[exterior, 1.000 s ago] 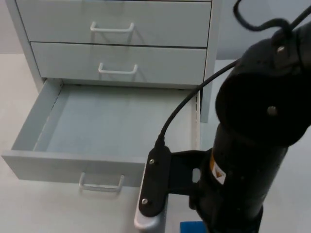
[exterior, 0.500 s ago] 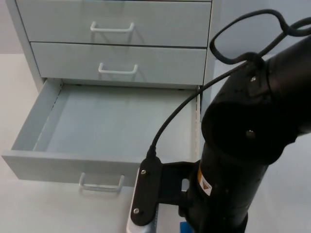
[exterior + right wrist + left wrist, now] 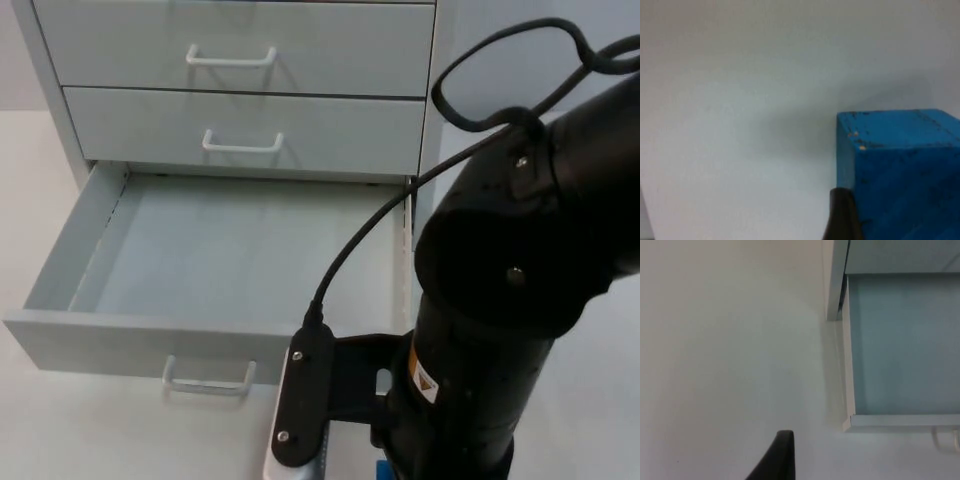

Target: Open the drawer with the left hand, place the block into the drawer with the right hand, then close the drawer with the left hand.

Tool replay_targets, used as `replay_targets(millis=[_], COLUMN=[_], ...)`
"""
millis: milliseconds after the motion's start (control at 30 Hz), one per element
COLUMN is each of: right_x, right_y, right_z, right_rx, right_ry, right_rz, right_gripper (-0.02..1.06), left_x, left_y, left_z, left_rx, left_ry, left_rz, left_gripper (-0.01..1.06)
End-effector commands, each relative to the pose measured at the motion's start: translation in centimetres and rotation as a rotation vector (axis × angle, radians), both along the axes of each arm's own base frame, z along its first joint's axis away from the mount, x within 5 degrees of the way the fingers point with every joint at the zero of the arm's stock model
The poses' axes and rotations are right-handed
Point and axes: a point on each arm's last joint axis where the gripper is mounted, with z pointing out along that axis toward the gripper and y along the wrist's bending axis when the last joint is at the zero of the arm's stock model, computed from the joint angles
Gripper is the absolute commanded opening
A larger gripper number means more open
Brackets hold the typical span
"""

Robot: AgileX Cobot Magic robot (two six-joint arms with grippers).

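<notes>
Drawer (image 3: 230, 255): one pulled out, the lowest of three in the cabinet (image 3: 425, 60); its floor is bare, so I judge the opening step done.
Drawers shut: two above it, each with one white handle (image 3: 230, 56).
Handles counted: three in the top view, including the open drawer's own (image 3: 208, 378) on its front panel.
Block (image 3: 900, 170): one, blue, with scuffed edges, resting on the white table (image 3: 740, 100); in the top view a sliver of it (image 3: 381, 470) shows under the right arm, in front of the open drawer's right corner and outside it.
Right gripper (image 3: 842, 215): down at the block, one black fingertip touching or just beside the block's near face; I cannot tell whether the fingers are spread or closed on it.
Left gripper (image 3: 775, 460): hanging over bare table just beside the drawer's left wall, waiting; one fingertip is visible, and I cannot tell its grip state.
Step in hand: taking the block with the right arm, by my reading.
Doing it well: I would centre the fingers across two opposite flat faces, seat them low on the block, close firmly, and lift straight up.
Carry: I would clear the drawer's front panel with margin before moving in over the floor.
Risk: a grip on an edge could let the block twist or slip.
</notes>
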Motion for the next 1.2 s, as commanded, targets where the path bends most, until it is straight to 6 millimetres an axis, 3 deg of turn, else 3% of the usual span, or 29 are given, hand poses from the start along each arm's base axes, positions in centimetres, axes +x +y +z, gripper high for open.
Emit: replay_targets(millis=[0,100,200,233,367,400,533,767,900,1033,1167], right_x=[-0.2,-0.3,-0.6,-0.6,-1.5,-1.5,-2.5,-3.1,-2.8,-2.1,-1.0], right_y=[-0.1,-0.3,-0.7,-0.7,-2.2,-2.2,-3.9,-4.9,-4.6,-3.7,-3.0], right_z=[0.4,1.3,4.2,4.2,10.4,10.4,14.9,17.2,17.5,18.3,18.6], right_rx=[-0.022,-0.023,0.036,0.036,0.168,0.168,0.306,0.404,0.459,0.623,0.652], right_ry=[0.011,0.013,-0.012,-0.012,-0.068,-0.068,-0.108,-0.128,-0.143,-0.176,-0.224], right_rz=[0.008,-0.007,-0.060,-0.060,-0.202,-0.202,-0.318,-0.389,-0.424,-0.512,-0.586], right_gripper=[0.00,0.00,0.00,0.00,0.00,0.00,0.00,0.00,0.00,0.00,0.00], left_x=[-0.1,-0.1,-0.1,-0.1,-0.1,-0.1,-0.1,0.0,0.0,0.0,0.0], left_y=[-0.2,-0.2,-0.2,-0.2,-0.2,-0.2,-0.2,-0.2,-0.2,-0.2,-0.2], left_z=[0.1,0.1,0.1,0.1,0.1,0.1,0.1,0.2,0.2,0.2,0.2], left_rx=[-0.014,-0.014,-0.017,-0.017,-0.017,-0.017,-0.016,-0.016,-0.016,-0.016,-0.016], left_ry=[-0.005,-0.005,-0.005,-0.005,-0.005,-0.005,-0.007,-0.013,-0.013,-0.013,-0.013], left_rz=[-0.007,-0.007,-0.006,-0.006,-0.006,-0.006,-0.006,-0.005,-0.005,-0.005,-0.005], left_gripper=[1.05,1.05,1.05,1.05,1.05,1.05,1.05,1.05,1.05,1.05,1.05])
